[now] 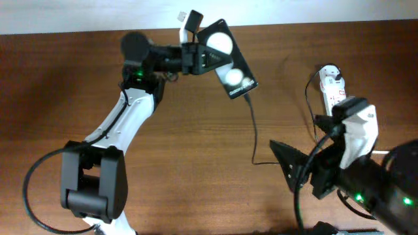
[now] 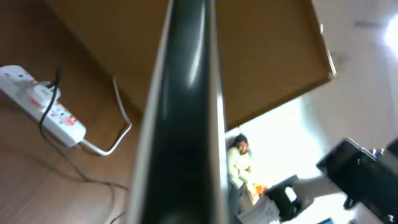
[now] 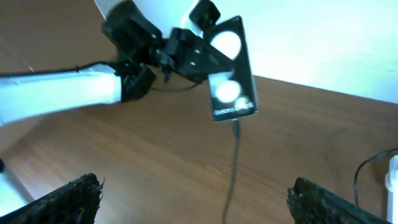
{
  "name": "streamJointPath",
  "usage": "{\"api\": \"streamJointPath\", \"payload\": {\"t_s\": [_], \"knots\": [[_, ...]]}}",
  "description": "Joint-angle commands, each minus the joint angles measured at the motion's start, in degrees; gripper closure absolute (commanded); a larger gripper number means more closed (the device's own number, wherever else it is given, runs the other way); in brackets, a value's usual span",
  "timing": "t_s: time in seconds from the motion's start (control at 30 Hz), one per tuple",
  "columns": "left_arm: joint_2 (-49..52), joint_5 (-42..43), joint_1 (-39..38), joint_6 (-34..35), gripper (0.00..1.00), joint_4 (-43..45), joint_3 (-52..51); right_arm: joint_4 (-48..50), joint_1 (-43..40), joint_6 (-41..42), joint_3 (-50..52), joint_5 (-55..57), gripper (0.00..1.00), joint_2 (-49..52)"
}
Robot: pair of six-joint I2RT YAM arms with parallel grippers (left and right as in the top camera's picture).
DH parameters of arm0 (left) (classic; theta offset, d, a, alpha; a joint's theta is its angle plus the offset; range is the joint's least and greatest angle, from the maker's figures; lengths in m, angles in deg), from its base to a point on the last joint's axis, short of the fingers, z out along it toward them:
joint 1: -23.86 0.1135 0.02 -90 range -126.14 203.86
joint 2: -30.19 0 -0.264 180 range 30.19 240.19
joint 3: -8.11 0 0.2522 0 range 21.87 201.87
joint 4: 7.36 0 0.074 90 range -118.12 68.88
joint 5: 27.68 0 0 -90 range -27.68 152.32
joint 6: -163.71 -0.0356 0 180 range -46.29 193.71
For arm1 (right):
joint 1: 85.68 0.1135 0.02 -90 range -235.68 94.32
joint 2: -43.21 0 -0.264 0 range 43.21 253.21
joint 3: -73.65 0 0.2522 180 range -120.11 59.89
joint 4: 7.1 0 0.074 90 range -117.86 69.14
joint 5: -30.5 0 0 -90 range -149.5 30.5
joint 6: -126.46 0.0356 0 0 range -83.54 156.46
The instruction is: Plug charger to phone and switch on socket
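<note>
There is one phone [image 1: 225, 59], one charger [image 1: 252, 130] and one socket [image 1: 333, 91], with two arms at work. The phone is a flat black slab with two white spots [image 3: 225, 43] and a line of small white lettering on its face.

The table [image 1: 196, 163] is brown wood with a visible grain, and a white wall [image 1: 294, 10] runs along its far edge. In the left wrist view the room beyond is pale and bright, and a person [image 2: 239, 163] in a light top sits far off beside some dark equipment.

The left gripper [image 1: 199, 57] is clamped on the middle of the phone's left long side. It holds the phone raised and tilted over the far middle of the table, and its own camera sees the slab edge-on. The right gripper [image 3: 193, 186] holds nothing. Its fingers [image 3: 74, 199] are spread wide apart above bare wood at the near right, well short of the phone.

The charger's thin black cable meets the phone's lower right end. The pictures are too small to show whether the tip is fully seated. From there the cable hangs to the table, runs nearward, then bends right and passes under the right arm. A black loop of it shows beside the socket.

The socket is a narrow white strip with red markings, lying at the far right of the table. Its thick white cord [image 2: 107, 151] curls away from one end.
</note>
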Motion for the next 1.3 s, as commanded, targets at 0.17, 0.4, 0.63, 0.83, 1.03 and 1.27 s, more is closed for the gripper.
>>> {"api": "streamJointPath", "payload": {"t_s": [0.17,0.4,0.63,0.83,1.03,1.27], "knots": [[-0.85,-26.97,-7.63,-42.84,1.00,-50.25,3.32,-1.95,-0.15,3.10,-0.42,-5.27,0.01,3.02],[2.34,-34.05,-7.48,-60.22,1.00,-72.28,3.32,-14.53,-0.15,4.76,1.84,-5.33,0.01,12.74],[16.98,-25.09,-3.02,-62.66,1.00,-70.47,3.32,-16.04,-0.15,8.00,1.84,0.22,0.01,15.10],[18.75,-33.24,-3.02,-66.69,0.98,-76.17,3.30,-14.49,-0.15,8.00,1.84,2.27,0.01,15.10],[18.75,-23.21,-3.30,-78.03,1.00,-77.35,3.43,-13.66,-0.15,8.00,1.84,2.25,0.01,15.10],[18.75,-27.10,-4.52,-69.79,1.00,-94.16,20.22,-13.70,-0.15,8.00,1.84,4.74,0.01,15.10]]}}
